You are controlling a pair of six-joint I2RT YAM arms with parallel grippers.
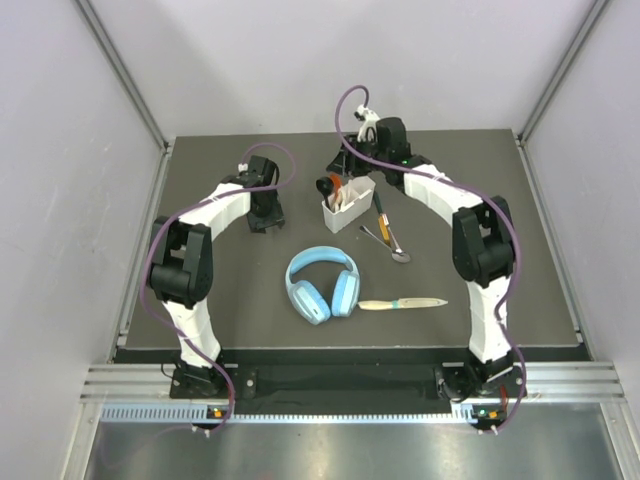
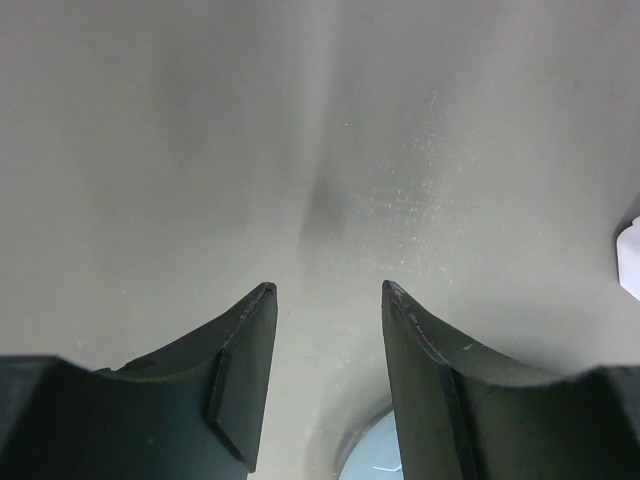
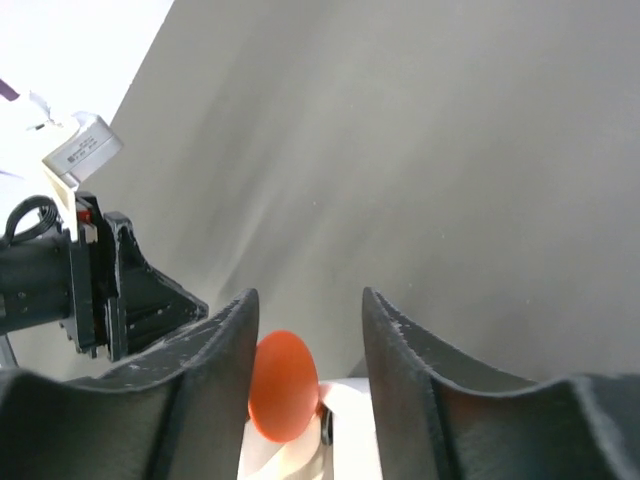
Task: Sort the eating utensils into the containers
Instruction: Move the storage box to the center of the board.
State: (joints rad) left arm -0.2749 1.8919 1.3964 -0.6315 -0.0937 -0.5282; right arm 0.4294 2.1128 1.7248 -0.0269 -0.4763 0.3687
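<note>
The white caddy (image 1: 346, 210) stands behind the table's middle and holds white spoons, a black scoop (image 1: 325, 186) and the orange-red spoon (image 1: 336, 184). My right gripper (image 1: 341, 176) hovers over its far end, open. In the right wrist view the orange-red spoon's bowl (image 3: 283, 385) stands between the jaws against the left finger, above the caddy's white rim (image 3: 350, 445); my right gripper (image 3: 309, 292) has a wide gap beside it. My left gripper (image 1: 266, 218) rests left of the caddy; in its own view my left gripper (image 2: 327, 285) is open over bare mat.
Light-blue headphones (image 1: 322, 284) lie in the middle, and their edge (image 2: 378, 455) shows under the left jaws. A wooden-handled knife (image 1: 403, 303) lies right of them. A metal spoon (image 1: 394, 249) and a brown-handled utensil (image 1: 381, 216) lie right of the caddy.
</note>
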